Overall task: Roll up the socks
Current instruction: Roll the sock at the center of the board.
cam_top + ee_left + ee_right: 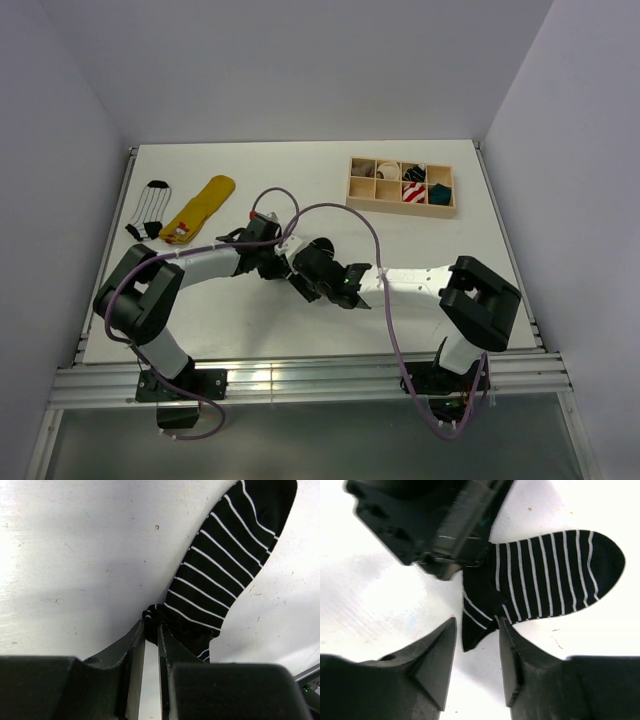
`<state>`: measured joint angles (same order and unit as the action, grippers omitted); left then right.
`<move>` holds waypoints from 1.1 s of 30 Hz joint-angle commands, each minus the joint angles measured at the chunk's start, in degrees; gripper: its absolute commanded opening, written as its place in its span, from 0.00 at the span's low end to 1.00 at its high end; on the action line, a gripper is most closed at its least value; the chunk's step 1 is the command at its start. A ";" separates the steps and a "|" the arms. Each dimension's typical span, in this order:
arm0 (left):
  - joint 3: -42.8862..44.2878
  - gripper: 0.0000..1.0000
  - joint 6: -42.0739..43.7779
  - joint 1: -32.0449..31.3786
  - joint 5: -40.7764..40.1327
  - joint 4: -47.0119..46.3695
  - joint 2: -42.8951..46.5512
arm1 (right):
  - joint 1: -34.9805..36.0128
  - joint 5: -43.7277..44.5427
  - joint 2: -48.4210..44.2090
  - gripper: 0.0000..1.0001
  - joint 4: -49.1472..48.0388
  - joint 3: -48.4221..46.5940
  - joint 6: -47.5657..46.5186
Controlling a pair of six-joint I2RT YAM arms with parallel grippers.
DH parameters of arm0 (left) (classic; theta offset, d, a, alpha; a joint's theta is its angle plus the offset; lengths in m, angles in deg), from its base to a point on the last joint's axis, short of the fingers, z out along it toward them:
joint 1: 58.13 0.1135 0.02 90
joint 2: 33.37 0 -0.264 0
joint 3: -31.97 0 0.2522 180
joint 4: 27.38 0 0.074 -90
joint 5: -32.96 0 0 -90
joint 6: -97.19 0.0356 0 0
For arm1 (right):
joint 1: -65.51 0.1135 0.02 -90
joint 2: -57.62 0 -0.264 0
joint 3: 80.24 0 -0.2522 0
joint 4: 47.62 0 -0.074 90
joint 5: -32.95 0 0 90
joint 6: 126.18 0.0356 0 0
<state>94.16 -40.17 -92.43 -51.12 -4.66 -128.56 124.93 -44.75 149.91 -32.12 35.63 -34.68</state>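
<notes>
**Striped sock (555, 575) between two pincers**

The left pincer (151, 624) is closed narrow, pinching the sock's edge. The right pincer (477, 627) stands apart, a finger on either side of the sock's corner. The sock lies on the tabletop (75, 555), stretching beyond both.

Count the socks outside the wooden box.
3: a black-and-white sock far left, a yellow sock beside it, and a black striped sock pinched by the left gripper; the arms may hide more.

Centre crowded: left gripper (151, 625) pinches edge of black striped sock (225, 570), right gripper (477, 630) straddles its end, jaws apart. Purple cable (330, 208) loops overhead. Yellow sock (203, 207) and white striped sock (150, 208) occupy far left, wooden tray (400, 208) far right. Bare table (300, 170) between.
</notes>
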 commanded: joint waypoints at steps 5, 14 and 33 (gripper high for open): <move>0.79 0.20 3.14 0.38 -2.05 6.08 -2.10 | 1.14 -1.74 1.48 0.42 -1.03 -2.45 -2.64; 0.88 0.20 3.85 0.38 -1.78 6.69 -2.45 | 1.05 0.09 8.86 0.42 -1.47 -3.50 -2.73; -0.52 0.30 3.94 3.01 -1.69 5.29 2.99 | -3.68 -17.72 8.34 0.00 8.27 -5.79 6.49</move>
<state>95.16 -37.48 -90.38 -50.84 -1.52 -128.17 123.40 -51.16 159.18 -31.53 31.19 -32.74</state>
